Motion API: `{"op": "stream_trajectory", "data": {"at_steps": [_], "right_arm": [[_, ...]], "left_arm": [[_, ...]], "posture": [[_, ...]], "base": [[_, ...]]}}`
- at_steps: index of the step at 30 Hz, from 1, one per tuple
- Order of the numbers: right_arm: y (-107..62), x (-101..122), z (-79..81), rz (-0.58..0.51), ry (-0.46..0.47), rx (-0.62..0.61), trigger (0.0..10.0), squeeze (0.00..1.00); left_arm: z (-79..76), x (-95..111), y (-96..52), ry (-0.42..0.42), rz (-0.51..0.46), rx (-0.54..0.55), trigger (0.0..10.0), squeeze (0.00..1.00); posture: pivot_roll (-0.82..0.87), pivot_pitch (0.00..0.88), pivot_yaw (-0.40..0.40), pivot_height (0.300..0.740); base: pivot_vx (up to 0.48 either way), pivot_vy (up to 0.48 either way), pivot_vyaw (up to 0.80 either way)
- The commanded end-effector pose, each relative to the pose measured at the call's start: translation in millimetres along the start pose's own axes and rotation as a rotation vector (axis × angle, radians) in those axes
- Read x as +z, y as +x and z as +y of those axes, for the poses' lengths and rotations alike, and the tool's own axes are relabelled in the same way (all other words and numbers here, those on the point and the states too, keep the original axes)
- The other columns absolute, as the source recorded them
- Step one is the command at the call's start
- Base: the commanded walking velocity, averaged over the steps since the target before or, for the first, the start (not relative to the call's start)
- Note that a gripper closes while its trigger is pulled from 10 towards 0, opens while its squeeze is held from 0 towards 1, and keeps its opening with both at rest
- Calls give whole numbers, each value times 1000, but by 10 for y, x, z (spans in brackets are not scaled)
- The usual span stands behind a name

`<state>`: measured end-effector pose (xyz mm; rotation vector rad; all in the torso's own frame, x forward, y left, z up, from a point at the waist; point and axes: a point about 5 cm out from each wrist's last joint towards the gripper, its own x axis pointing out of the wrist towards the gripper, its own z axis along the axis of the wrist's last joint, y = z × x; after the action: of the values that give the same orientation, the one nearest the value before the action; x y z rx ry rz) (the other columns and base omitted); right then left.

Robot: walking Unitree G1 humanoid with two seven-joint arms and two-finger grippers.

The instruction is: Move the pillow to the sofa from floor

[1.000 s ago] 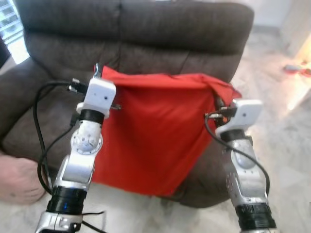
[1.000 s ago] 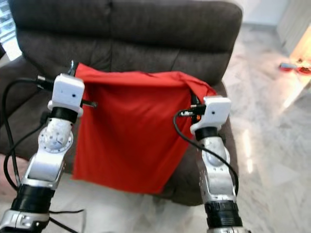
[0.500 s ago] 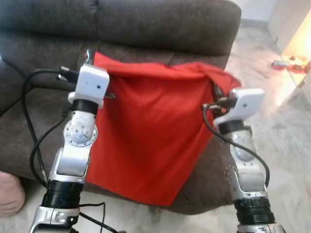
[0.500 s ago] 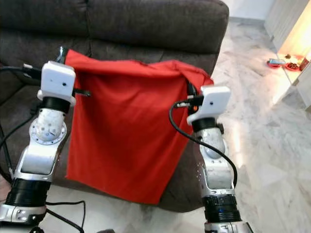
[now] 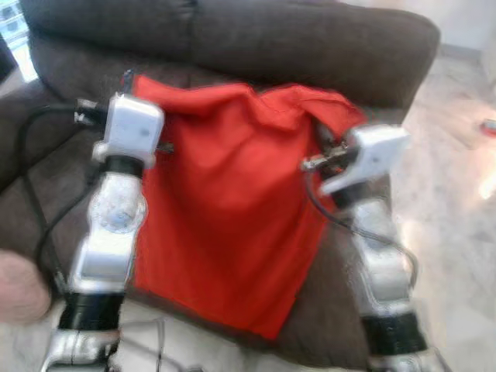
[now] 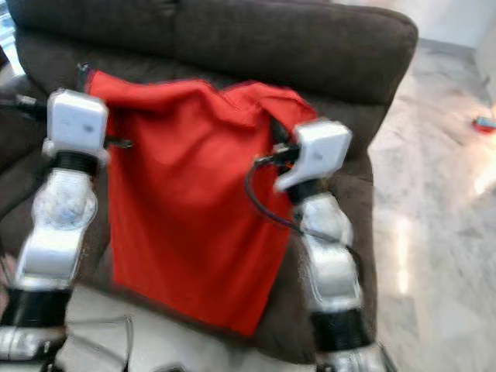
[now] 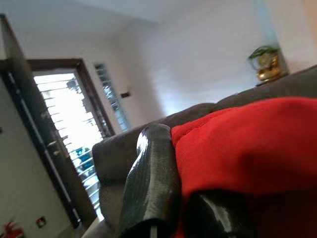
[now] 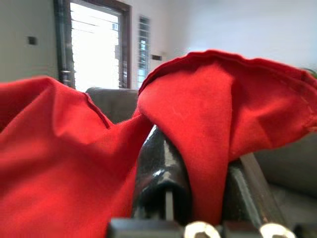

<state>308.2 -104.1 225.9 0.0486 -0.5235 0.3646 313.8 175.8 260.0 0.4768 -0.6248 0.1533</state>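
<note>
Left pincer point(image 7: 183, 208) clenched on one upper corner of the red pillow point(image 5: 232, 201); fabric pinched between black fingers point(image 7: 151, 188). Right pincer point(image 8: 198, 193) clenched on the opposite upper corner, cloth bunched over its fingers point(image 8: 161, 173). Pillow hanging slack between both pincers, in front of the dark brown sofa point(image 5: 256, 39), top edge level with the sofa's backrest base, bottom corner drooping past the sofa's front edge. Pale marble floor point(image 6: 434, 201) right of the sofa.
</note>
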Motion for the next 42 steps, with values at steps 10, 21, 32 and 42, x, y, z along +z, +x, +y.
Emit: {"op": "stream_trajectory", "data": {"at_steps": [10,21,32,42], "right_arm": [[9,106,4,-37,-30,39,10000,0],[-19,39,-74,5,-21,7,10000,0],[-105,-228,-27,185,-65,72,10000,0],[-138,-269,-76,243,-104,116,10000,0]], "left_arm": [[-33,247,61,-24,-115,8,10000,0],[-210,106,-35,-35,-43,-98,10000,0],[-490,-347,-348,-2,208,-298,10000,0],[-490,-365,-349,81,198,-327,10000,0]], "posture": [[117,55,-42,740],[113,51,-40,740],[111,55,-40,740],[110,58,-46,740]], "base": [[319,0,0],[240,0,0],[0,0,0],[0,0,0]]}}
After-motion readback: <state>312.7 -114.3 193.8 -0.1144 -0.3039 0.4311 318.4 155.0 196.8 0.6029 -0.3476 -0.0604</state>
